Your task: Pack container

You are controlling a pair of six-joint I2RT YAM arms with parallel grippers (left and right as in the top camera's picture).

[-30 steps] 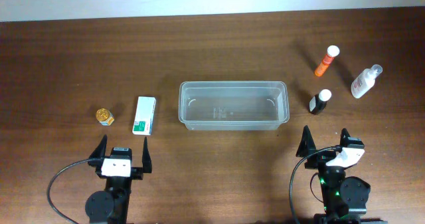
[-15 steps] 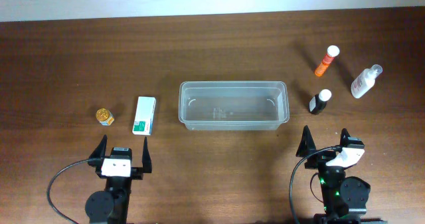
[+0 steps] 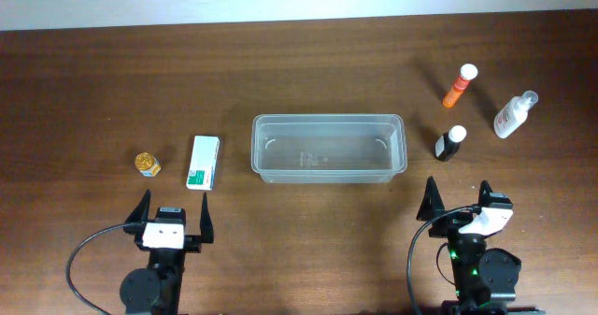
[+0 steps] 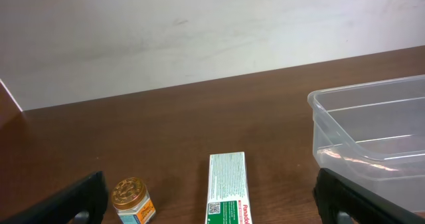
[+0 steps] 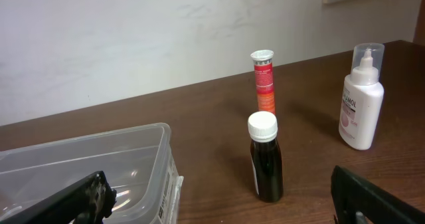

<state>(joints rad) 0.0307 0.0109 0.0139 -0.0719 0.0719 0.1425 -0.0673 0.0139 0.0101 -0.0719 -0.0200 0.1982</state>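
The clear plastic container sat at the middle of the wooden table, upright, its long side running left to right. Off to its left lay a green-and-white medicine box, flat, near the container but apart from it. A small gold-lidded jar stood just beyond the box. Over on the right, a dark bottle with a white cap stood just beside the container's right end, not touching it. Farther back stood an orange tube and a white squeeze bottle with a clear cap. The left jaws were spread wide at the near edge, gripping nothing, facing the box and jar. The right jaws were just as wide, gripping nothing, facing the dark bottle.
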